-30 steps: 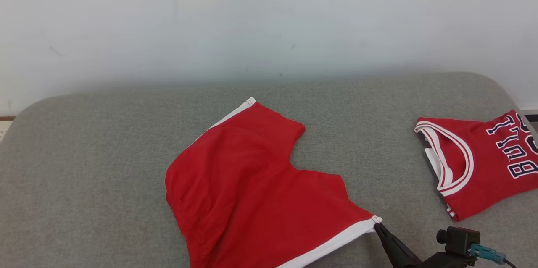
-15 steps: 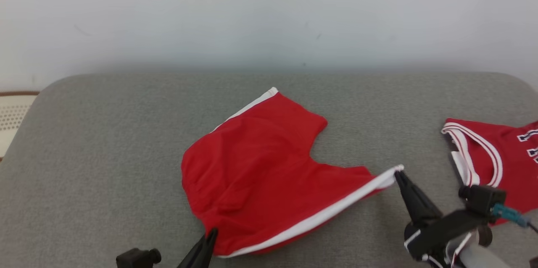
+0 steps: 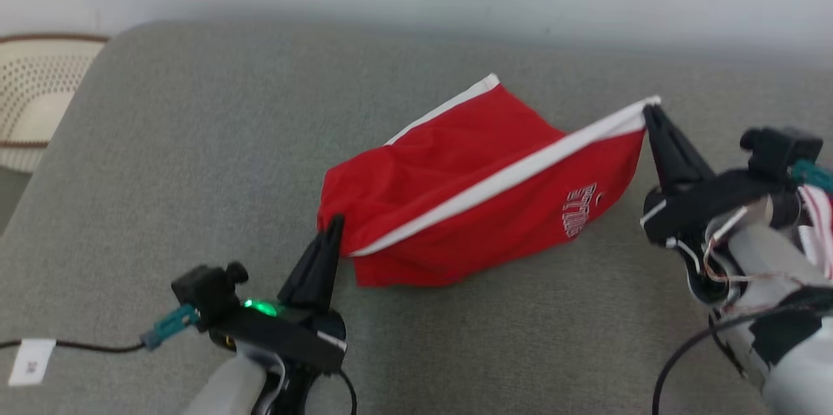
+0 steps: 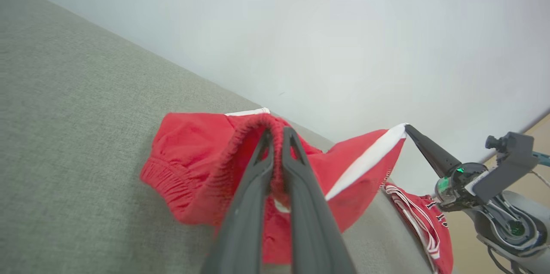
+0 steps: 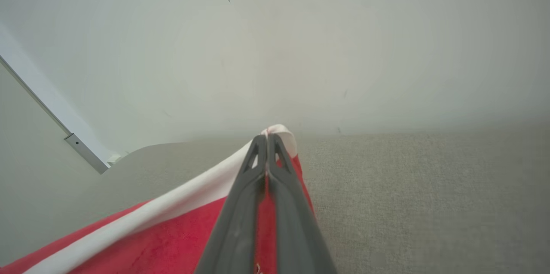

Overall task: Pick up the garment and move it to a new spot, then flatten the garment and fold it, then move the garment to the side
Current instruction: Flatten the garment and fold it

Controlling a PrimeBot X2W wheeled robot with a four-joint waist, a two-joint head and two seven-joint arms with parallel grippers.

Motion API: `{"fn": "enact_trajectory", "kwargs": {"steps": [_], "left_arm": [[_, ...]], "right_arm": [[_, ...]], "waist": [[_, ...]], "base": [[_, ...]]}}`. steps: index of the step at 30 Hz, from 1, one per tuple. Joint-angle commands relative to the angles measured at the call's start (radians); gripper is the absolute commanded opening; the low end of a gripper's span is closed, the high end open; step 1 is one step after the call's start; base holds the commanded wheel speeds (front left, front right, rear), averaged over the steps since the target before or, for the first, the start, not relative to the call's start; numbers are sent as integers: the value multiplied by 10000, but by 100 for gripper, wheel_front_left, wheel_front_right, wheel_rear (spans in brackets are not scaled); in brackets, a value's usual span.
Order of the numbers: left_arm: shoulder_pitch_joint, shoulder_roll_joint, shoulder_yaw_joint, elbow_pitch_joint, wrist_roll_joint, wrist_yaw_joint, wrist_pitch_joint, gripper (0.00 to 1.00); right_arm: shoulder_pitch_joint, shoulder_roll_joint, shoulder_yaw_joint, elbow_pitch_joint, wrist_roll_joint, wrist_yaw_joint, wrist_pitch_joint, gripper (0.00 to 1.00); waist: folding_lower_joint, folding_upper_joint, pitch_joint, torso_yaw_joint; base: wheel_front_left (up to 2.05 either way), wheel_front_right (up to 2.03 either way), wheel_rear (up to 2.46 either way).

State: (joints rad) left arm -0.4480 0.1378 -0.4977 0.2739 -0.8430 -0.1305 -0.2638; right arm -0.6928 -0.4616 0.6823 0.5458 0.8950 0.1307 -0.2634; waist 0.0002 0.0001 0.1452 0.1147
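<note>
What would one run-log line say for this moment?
stage: folding | left gripper: shut on red shorts, waistband | right gripper: shut on white-trimmed hem corner | shorts: partly raised off grey cushion

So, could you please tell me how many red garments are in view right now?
2. The red shorts, mid-couch, are pinched by the left gripper and right gripper; a red jersey lies at the couch edge near the right arm, partly hidden.
</note>
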Motion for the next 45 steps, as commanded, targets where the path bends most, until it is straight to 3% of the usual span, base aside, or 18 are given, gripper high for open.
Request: {"fn": "enact_trajectory", "kwargs": {"steps": [1, 9, 23, 24, 25, 26, 27, 28, 34, 45], "left_arm": [[-517, -124, 150, 168, -41, 2, -2, 0], [-1815, -710, 827, 715, -102, 2, -2, 0], [-3091, -870, 645, 1047, -906, 2, -3, 0], [-3170, -863, 609, 1053, -947, 2, -2, 21], [-3207, -860, 566, 1084, -1006, 2, -3, 73], [-3233, -870, 482, 1144, -1045, 2, -2, 100], [-3284, -867, 439, 1166, -1001, 2, -2, 100], [-3285, -871, 403, 1191, -941, 2, 0, 100], [-2841, -827, 801, 1372, 1, 3, 1, 100], [-1320, -862, 2489, 819, 2133, 2, -2, 100]], "right_arm": [[-672, 42, 134, 302, -153, -2, 10, 0], [-3033, 79, 674, 1715, -393, -2, 83, 0], [-5314, 262, 1962, 3217, -312, -2, 490, 0], [-5420, 320, 2033, 3395, -270, -2, 586, 0], [-5481, 396, 2055, 3569, -165, -2, 690, 0], [-5545, 487, 2099, 3752, -89, -2, 805, 24], [-5630, 563, 2171, 3864, -51, -2, 839, 67], [-5680, 630, 2253, 3954, 0, -2, 829, 100], [-5371, 567, 2531, 4076, 171, -2, 283, 100], [-4071, 348, 2239, 3558, 577, -2, -12, 100]], "waist": [[-2, -1, 1247, 817], [-2, -1, 2539, 1320], [-2, -1, 3896, 2017], [-2, -1, 3972, 2026], [-2, -1, 4021, 2026], [-2, -1, 4057, 2011], [-2, -1, 4081, 2001], [-2, -1, 4097, 1981], [-2, -1, 3901, 1746], [-2, -1, 2896, 1380]], "base": [[0, 0, 0], [0, 0, 0], [0, 0, 0], [0, 0, 0], [0, 0, 0], [0, 0, 0], [0, 0, 0], [0, 0, 0], [0, 0, 0], [0, 0, 0]]}}
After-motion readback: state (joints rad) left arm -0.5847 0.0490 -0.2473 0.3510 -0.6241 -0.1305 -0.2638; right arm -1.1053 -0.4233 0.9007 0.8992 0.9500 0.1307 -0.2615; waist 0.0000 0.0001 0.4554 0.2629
